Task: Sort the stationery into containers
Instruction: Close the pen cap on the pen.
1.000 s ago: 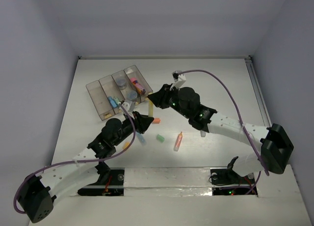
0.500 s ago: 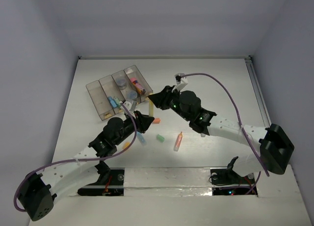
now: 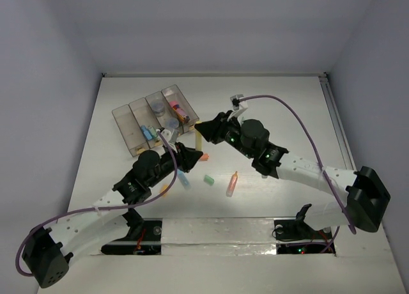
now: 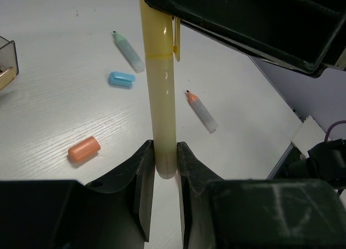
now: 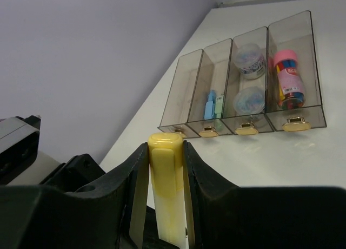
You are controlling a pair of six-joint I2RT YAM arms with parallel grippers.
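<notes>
yellow marker [image 4: 161, 97] spanning the two pincers: its lower end is pinched between the nearly closed fingers of the left gripper [image 4: 165, 162], and its capped end is clamped in the narrow jaws of the right gripper [image 5: 166, 157], so both hold the same piece from opposite ends. the divided tray [image 3: 126, 131] lies on the table [image 3: 281, 108] just beyond the pair. seen from the right wrist, its third compartment holds two round pots [image 5: 247, 62] and its fourth a pink-lidded bottle [image 5: 286, 70]. an orange block [image 4: 84, 149], a blue cap [image 4: 121, 79] and a green marker [image 4: 128, 44] lie loose near the left gripper.
</notes>
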